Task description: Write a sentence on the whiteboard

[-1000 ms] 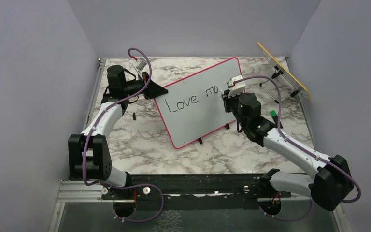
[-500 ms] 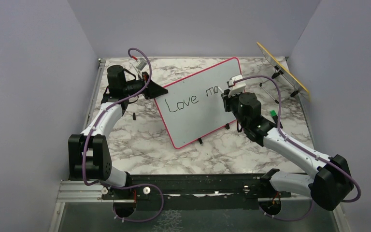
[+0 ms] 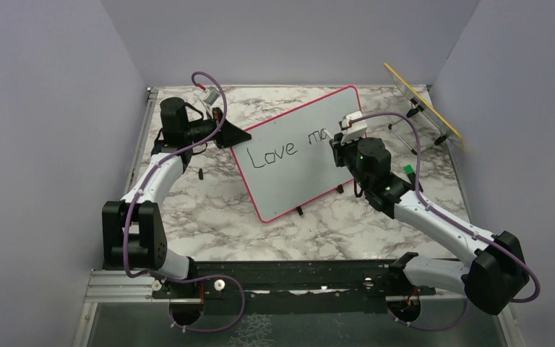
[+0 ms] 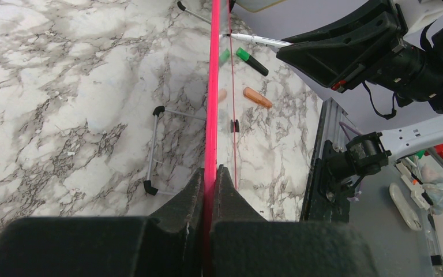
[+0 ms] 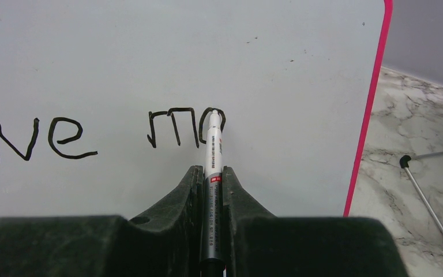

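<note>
Top external view showed the left gripper point(image 3: 244, 137) out at the left edge of the large white whiteboard with the thin pink-red frame point(image 3: 296, 184). The board stood tilted on small black feet on the grey-veined marble table point(image 3: 209, 217). From the left wrist, the black fingers point(image 4: 193, 190) were pinched hard on the pink frame, with the board edge-on between them. Across the board ran the black handwritten sentence point(image 3: 274, 154): "Love", then the start of a second word, an "m" and a rounded letter. Right there sat the right gripper point(image 3: 336, 147), jaws squeezed on a white-barrelled marker point(image 5: 212, 151), its tip touching the board at that rounded letter. Past the board, the left wrist view caught a small green stick-shaped piece point(image 4: 251, 61) and an orange one point(image 4: 258, 97) lying on the marble. Far right, a yellow-edged panel on a wire stand point(image 3: 423, 101) leaned well apart from the board.
</note>
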Motion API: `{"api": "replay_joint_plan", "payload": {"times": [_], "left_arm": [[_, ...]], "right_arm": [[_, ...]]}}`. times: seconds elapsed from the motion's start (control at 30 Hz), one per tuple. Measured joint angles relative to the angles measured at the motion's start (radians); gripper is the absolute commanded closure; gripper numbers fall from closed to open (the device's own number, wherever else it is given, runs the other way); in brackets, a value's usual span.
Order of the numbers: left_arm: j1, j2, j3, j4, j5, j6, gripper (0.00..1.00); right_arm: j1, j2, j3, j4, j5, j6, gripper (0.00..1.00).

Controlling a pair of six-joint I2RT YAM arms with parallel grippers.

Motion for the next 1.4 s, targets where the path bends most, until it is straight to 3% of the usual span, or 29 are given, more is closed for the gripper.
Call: {"api": "replay_joint_plan", "payload": {"times": [1.4], "left_arm": [[0.000,0.002,0.006,-0.010,0.000,0.004,1.00]], "right_arm": [[-0.013,-0.028,-0.026,-0.079,0.029,0.013,0.99]]}}
